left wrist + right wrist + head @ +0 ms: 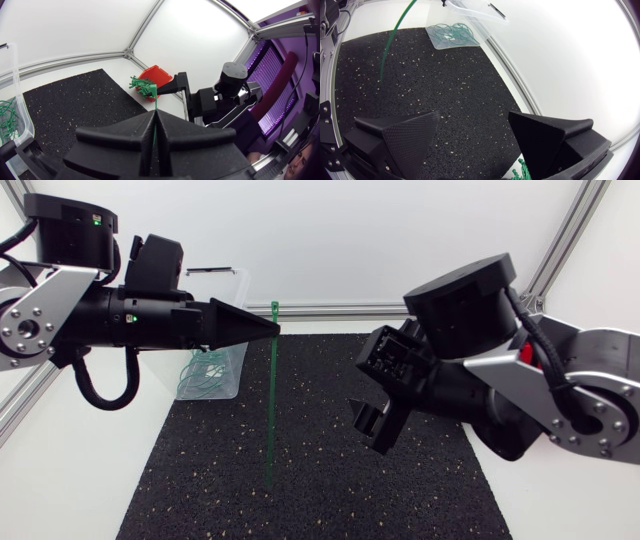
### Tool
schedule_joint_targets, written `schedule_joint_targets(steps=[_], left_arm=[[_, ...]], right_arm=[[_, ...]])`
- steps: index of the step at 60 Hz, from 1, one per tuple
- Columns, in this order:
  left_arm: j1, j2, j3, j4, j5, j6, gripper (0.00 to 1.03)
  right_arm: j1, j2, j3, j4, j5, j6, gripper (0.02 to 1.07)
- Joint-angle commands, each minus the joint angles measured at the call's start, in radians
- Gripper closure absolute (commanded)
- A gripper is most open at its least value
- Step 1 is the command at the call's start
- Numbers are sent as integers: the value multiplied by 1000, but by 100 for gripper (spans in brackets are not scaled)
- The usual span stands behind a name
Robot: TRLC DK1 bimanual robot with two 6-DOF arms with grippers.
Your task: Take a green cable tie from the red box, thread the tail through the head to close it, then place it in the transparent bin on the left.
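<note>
My left gripper [268,328] is shut on a straight green cable tie [271,410] near its head, above the mat's far left. The tie hangs down, its tail just above the black mat [330,490]. In the left wrist view the tie [155,102] runs through the closed fingers [125,137]. To its right my right gripper [366,387] stands open and empty, apart from the tie. In the right wrist view its fingers [410,137] are wide apart and the tie [395,35] hangs ahead. The red box [159,76], with several green ties [142,86], shows beyond my left gripper.
The transparent bin [236,300] stands at the mat's far left corner behind my left gripper, with several green ties [205,375] lying in it. An aluminium frame rail [330,310] runs along the back of the table. Green ties [520,172] show under my right gripper.
</note>
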Motion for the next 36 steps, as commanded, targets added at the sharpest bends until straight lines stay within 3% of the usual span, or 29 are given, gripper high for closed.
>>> schedule_joint_targets(steps=[1, 15, 21, 36], left_arm=[[-14, -10, 49, -20, -13, 21, 100], [-77, 73, 198, -185, -54, 68, 100], [-78, 112, 262, -236, -76, 62, 100], [-47, 199, 356, -288, -77, 48, 100]], right_arm=[[20, -40, -29, -16, 26, 17, 6], [108, -31, -118, 82, 168, -72, 7], [119, -14, -112, 96, 170, -109, 10], [218, -16, -205, 329, 231, -355, 14]])
